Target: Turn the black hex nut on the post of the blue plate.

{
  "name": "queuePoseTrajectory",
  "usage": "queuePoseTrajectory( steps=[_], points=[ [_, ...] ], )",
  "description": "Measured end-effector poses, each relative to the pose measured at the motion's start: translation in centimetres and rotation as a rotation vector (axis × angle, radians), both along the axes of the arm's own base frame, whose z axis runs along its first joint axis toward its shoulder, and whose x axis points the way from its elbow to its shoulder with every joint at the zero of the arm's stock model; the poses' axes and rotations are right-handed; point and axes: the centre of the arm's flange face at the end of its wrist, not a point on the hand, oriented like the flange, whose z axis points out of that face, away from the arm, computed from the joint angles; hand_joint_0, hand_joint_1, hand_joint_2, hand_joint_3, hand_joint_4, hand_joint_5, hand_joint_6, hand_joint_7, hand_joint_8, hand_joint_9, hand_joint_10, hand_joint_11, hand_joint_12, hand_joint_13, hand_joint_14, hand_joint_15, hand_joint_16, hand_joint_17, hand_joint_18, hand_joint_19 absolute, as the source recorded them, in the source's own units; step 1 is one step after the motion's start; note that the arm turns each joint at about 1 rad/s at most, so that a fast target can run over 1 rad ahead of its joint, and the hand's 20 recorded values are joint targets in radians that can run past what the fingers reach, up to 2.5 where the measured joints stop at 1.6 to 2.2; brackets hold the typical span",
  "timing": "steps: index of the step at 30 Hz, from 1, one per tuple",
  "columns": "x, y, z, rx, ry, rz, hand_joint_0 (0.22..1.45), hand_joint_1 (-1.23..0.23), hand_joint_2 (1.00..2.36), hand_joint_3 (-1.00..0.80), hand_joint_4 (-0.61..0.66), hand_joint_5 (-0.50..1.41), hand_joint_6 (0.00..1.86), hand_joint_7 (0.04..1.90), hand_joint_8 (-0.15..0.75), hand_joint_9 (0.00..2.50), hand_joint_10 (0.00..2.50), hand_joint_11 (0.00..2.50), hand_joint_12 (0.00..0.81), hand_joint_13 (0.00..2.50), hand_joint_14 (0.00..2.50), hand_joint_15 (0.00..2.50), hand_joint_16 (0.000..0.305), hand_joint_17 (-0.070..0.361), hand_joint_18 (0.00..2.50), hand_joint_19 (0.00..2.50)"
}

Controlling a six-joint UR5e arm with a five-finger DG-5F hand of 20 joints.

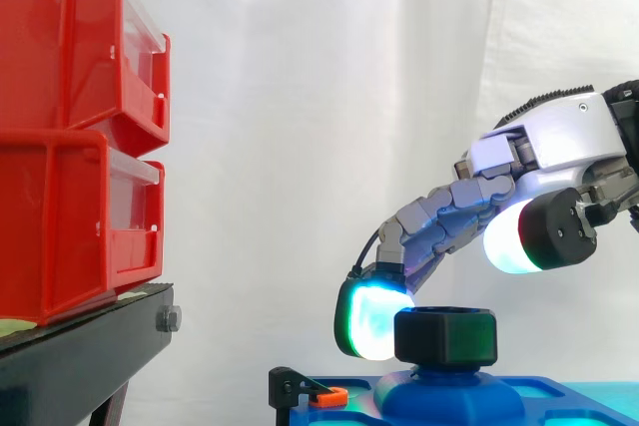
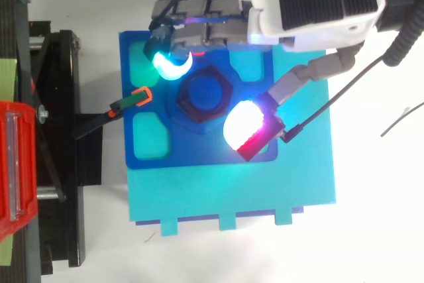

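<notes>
We see 2 red bins (image 1: 60, 137) stacked on a black stand (image 1: 70, 361) at the left. Near it lies a light blue board (image 2: 232, 190) with the blue plate (image 2: 199, 154) on top. The hand (image 1: 559, 142) reaches over the plate, spread wide and holding nothing. 1 green fingertip (image 1: 371, 318) sits against the left side of the black hex nut (image 1: 446, 336) (we cannot tell if it pushes). The thumb pad (image 1: 511, 238) hangs above it, well apart. The nut sits on the post in the plate's middle. A small black clip (image 1: 305, 389) with an orange tip sits at the plate's edge.
</notes>
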Motion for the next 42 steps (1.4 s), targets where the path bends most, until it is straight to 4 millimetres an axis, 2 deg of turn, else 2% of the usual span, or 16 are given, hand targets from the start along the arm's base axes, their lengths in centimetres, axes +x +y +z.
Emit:
queuePoseTrajectory(
  steps=[4, 9, 18, 25, 29, 36, 42],
  points=[
    [-0.3, -0.9, 0.1, 0.004, 0.002, 0.006, 0.45, -0.20, 1.00, -0.50, 0.30, -0.16, 0.50, 0.90, 0.279, 0.36, 0.00, 0.00, 0.373, 0.28, 0.00, 0.03, 0.058, 0.131, 0.31, 0.36],
    [-0.2, -1.5, 1.1, 0.007, -0.014, 0.013, 0.45, -0.21, 1.00, -0.50, 0.30, -0.16, 0.50, 0.90, 0.279, 0.36, 0.00, 0.00, 0.373, 0.28, 0.00, 0.03, 0.058, 0.131, 0.31, 0.36],
    [0.4, -1.2, 3.7, 0.009, -0.028, 0.022, 0.45, -0.21, 1.00, -0.50, 0.30, -0.16, 0.50, 0.89, 0.278, 0.36, 0.00, 0.00, 0.374, 0.29, 0.00, 0.03, 0.058, 0.131, 0.31, 0.36],
    [1.5, 0.8, 4.4, 0.013, -0.076, 0.023, 0.45, -0.21, 1.00, -0.50, 0.29, -0.16, 0.50, 0.89, 0.278, 0.36, 0.00, 0.00, 0.374, 0.29, 0.00, 0.03, 0.058, 0.131, 0.32, 0.37],
    [2.3, 3.2, 3.9, 0.018, -0.100, 0.026, 0.45, -0.21, 1.00, -0.50, 0.30, -0.16, 0.50, 0.89, 0.278, 0.36, 0.00, 0.00, 0.375, 0.29, 0.00, 0.03, 0.058, 0.131, 0.32, 0.37],
    [2.6, 5.9, 2.0, 0.022, -0.090, 0.005, 0.45, -0.21, 1.00, -0.50, 0.30, -0.16, 0.50, 0.89, 0.278, 0.36, 0.00, 0.00, 0.374, 0.29, 0.00, 0.03, 0.058, 0.131, 0.32, 0.37],
    [3.0, 7.5, 0.6, 0.035, -0.118, -0.010, 0.45, -0.22, 1.00, -0.50, 0.31, -0.16, 0.50, 0.91, 0.280, 0.37, 0.00, 0.00, 0.374, 0.29, 0.00, 0.04, 0.058, 0.130, 0.32, 0.36]
  ],
)
